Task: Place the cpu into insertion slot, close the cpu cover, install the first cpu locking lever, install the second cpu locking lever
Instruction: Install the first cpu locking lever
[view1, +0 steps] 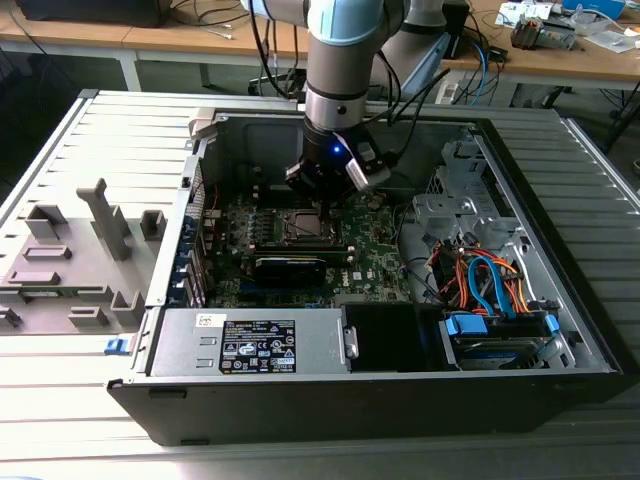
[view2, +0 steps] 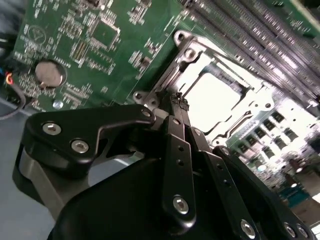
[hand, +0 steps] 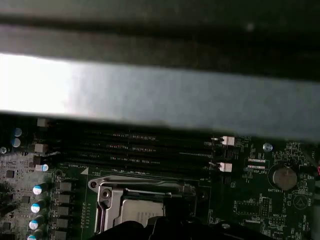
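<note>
Open black desktop computer case (view1: 560, 350) lying on its side on a grey slatted bench (view1: 60, 380). Green circuit board (view1: 375, 255) inside, bearing long black memory slots (hand: 145, 147) and a round silver coin battery (view2: 50, 74).

Square insertion slot ringed by a silver-grey metal frame (view1: 303, 228), near the board's middle, just beside the memory slots. Thin silver-grey cpu cover with cut-out window (view2: 187, 62) lying flat down over the slot. Small flat square cpu with pale silvery metal top (view2: 215, 95) seated in the slot, showing through the window.

Black end effector (view2: 176, 101) on a grey-and-blue arm, poised directly above the slot, fingers (view2: 177, 145) pressed together with nothing between them, tips at the frame's edge; contact with the frame cannot be told.
</note>
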